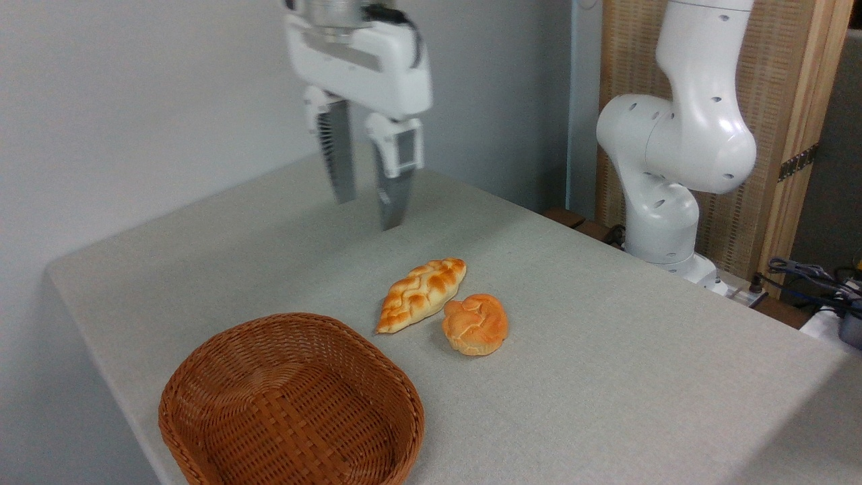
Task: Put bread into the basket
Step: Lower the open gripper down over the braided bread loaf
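The bread (421, 294), a braided golden-orange loaf with pointed ends, lies on the grey table near the middle. The basket (202, 374), woven reddish-brown wicker, stands empty at the front left, a short gap from the loaf's near tip. My gripper (368, 210) hangs in the air above and behind the bread, slightly to its left. Its two fingers (394, 195) point down with a gap between them and hold nothing.
A small round knotted orange bun (475, 324) sits just right of the bread, nearly touching it. The arm's white base (663, 222) stands at the table's far right edge. Cables (811, 276) lie at the right, beyond the table.
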`<state>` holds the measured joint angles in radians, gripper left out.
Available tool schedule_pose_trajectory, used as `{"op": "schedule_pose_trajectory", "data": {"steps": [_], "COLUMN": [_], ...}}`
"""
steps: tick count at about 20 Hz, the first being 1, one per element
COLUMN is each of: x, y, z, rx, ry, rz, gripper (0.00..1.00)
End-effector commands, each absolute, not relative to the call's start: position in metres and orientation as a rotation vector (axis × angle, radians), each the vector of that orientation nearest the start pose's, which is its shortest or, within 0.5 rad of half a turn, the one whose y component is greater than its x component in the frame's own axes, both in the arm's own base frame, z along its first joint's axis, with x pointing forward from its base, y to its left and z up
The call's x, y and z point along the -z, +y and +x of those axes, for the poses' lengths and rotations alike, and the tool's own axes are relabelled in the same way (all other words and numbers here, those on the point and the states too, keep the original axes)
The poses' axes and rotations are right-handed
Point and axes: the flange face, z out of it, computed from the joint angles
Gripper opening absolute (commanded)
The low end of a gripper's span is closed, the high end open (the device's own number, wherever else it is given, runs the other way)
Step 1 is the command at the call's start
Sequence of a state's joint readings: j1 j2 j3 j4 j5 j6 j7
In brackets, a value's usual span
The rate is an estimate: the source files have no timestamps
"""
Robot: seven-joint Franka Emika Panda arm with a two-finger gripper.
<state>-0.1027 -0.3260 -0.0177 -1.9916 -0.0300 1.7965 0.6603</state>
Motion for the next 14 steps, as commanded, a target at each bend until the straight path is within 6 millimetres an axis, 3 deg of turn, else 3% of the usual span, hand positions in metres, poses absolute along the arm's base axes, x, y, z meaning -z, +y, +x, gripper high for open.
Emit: {"op": "schedule_pose_trajectory", "data": {"steps": [1,3,6,14], "x": [-0.573,-0.535,-0.498,-0.450], "y": [-0.056,-0.074,-0.087,-0.113], "z": [0.401,0.388,0.387,0.394], "rx": [0.205,0.084,0.051,0.099], "ry": [1.185,1.236,1.246,1.262], "rz": [-2.881,-2.863,-2.895,-3.006], "gripper": [1.00,1.00,1.00,1.00]}}
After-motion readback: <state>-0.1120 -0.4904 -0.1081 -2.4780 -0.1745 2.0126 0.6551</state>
